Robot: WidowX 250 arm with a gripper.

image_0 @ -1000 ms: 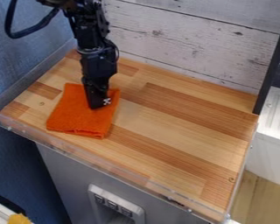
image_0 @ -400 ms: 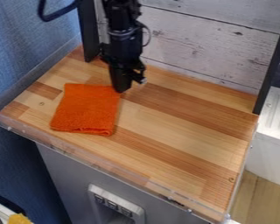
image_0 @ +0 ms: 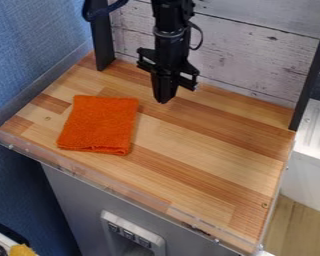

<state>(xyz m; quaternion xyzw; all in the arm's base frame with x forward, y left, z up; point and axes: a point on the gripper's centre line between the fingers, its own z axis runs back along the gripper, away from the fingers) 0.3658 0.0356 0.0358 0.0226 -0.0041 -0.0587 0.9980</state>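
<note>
Gripper [image_0: 164, 100]: black, angular, clenched; right of folded, rectangular, nubby orange cloth [image_0: 99, 124], apart. Striped wooden counter [image_0: 203, 145] beneath cloth.

Lab-type robot station: robot arm [image_0: 171, 37] over wood-block worktop [image_0: 203, 145]; plank backdrop [image_0: 256, 60], 12–1 o'clock; clear guard [image_0: 106, 183], 7 o'clock.

1. Arm [image_0: 172, 34] drops in from the top edge, near vertical, to the right of the orange cloth [image_0: 99, 124] in camera view.
2. Wrist [image_0: 168, 59] sits higher in view than the cloth, right of its upper-right corner.
3. Gripper [image_0: 164, 100] points down, apart from that corner, fingers together, tips meeting in a narrow point.
</note>
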